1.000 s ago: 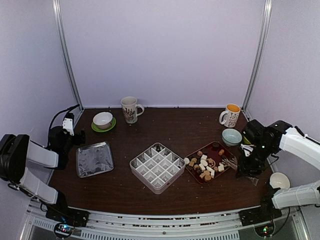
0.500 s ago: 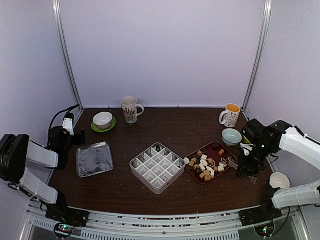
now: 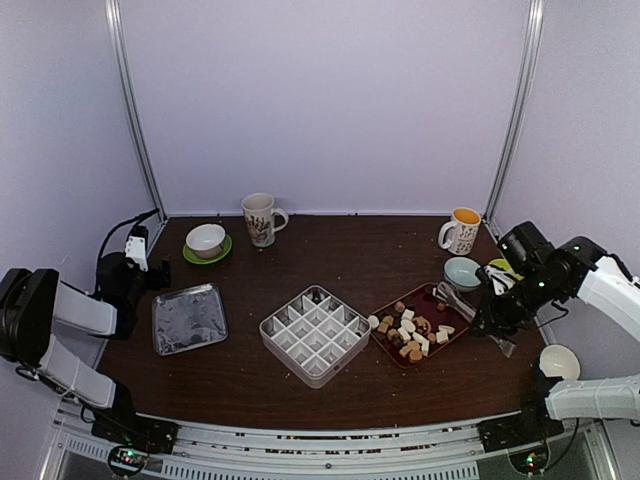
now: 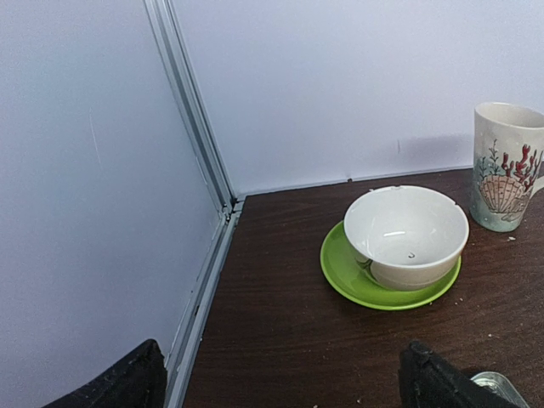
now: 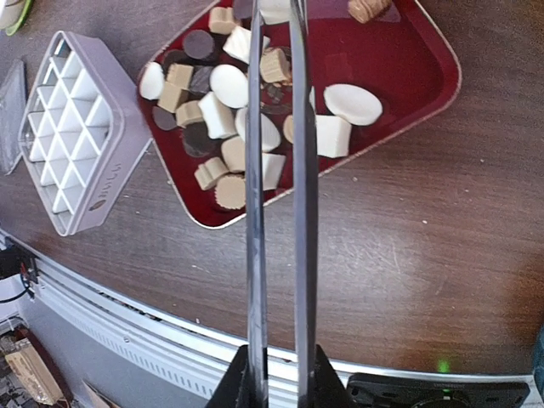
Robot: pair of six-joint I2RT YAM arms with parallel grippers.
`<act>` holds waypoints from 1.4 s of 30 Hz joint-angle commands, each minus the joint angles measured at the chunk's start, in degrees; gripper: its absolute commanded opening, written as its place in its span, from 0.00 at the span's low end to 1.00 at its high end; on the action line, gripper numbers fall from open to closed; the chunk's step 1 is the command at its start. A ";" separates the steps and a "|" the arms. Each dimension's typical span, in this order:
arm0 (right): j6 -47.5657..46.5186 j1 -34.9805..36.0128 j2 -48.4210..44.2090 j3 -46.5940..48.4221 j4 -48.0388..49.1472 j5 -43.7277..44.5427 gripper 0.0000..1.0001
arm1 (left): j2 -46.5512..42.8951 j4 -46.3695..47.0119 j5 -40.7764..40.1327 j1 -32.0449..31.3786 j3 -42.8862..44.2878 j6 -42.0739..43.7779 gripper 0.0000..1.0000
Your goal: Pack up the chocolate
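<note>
"Where's the chocolate (image 5: 223,100) sitting?"

"Heaped in the red tray (image 5: 406,61), right of centre on the table (image 3: 350,260) from overhead. In the right wrist view it fills the upper middle of the frame."

"What does it look like?"

"Small pieces in three colours. There are white ovals and blocks, tan cubes and short stubs, and flat dark brown discs. They're jumbled together, mostly towards the end of the tray nearest the white divided box (image 5: 66,140)."

"And the right gripper (image 5: 279,381)?"

"It's pinching a pair of long metal tongs (image 5: 303,187) at the bottom edge of its own view. The two thin arms run straight up over the pile, close together. I can't tell whether the tips touch any piece."

"The left gripper (image 4: 280,389)?"

"It's spread wide, with a dark tip in each lower corner of its view and nothing between them."
</note>
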 commanded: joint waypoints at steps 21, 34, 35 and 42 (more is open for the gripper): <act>1.67 19.52 10.96 8.66 25.43 -4.20 0.15 | 0.24 3.70 -0.03 0.49 -0.06 -0.22 0.98; -1.39 26.66 28.14 16.49 30.61 0.04 0.14 | 0.26 3.67 -0.02 0.44 -0.06 -0.22 0.98; -1.85 27.27 29.62 17.03 30.21 0.53 0.15 | 0.31 3.69 -0.02 0.49 -0.06 -0.22 0.98; -2.16 29.97 34.97 18.94 30.90 4.05 0.15 | 0.30 3.67 -0.02 0.50 -0.06 -0.27 0.98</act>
